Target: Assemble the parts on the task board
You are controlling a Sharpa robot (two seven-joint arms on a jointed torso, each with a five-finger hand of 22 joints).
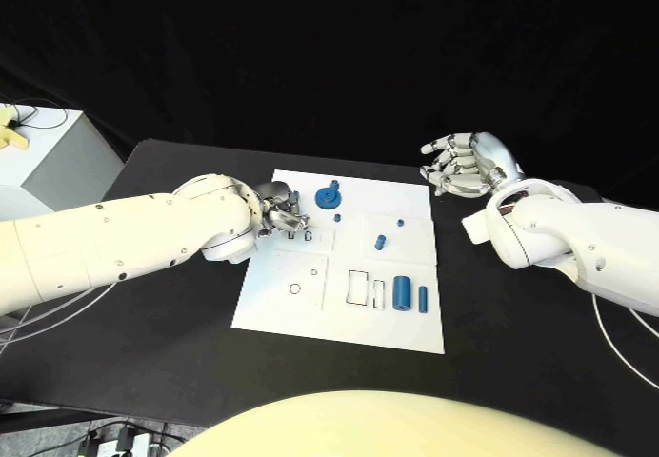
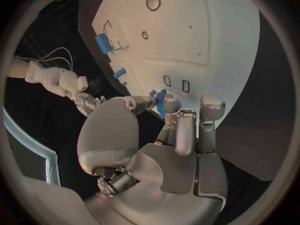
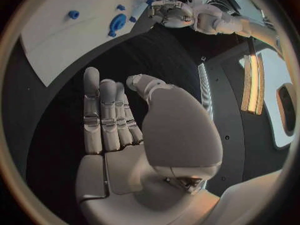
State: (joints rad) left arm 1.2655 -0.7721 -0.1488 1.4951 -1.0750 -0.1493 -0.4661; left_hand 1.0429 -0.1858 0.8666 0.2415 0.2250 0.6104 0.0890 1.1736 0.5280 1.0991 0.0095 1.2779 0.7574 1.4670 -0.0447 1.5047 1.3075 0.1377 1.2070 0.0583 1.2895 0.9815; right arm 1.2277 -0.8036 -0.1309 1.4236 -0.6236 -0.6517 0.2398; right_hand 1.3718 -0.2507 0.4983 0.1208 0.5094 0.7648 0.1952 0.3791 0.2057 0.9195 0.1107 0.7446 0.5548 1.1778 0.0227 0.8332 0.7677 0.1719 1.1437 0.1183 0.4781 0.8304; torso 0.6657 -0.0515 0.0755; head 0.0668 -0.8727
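The white task board (image 1: 282,309) lies mid-table. On it are a round blue gear-like part (image 1: 329,198), a small blue block (image 1: 381,242), a blue cylinder (image 1: 401,292) and a thin blue bar (image 1: 423,298). My left hand (image 1: 282,214) hovers over the board's far-left area. In the left wrist view its thumb and fingertips (image 2: 172,106) pinch a small blue part (image 2: 160,101) above the board (image 2: 206,35). My right hand (image 1: 465,164) is off the board's far-right corner, over black table. Its fingers (image 3: 103,115) are partly curled and hold nothing.
A white box (image 1: 49,152) stands at the table's far-left edge. The board has empty rectangular slots (image 1: 357,288) and a small ring mark (image 1: 295,288) near its front. Black table (image 1: 522,314) surrounds the board.
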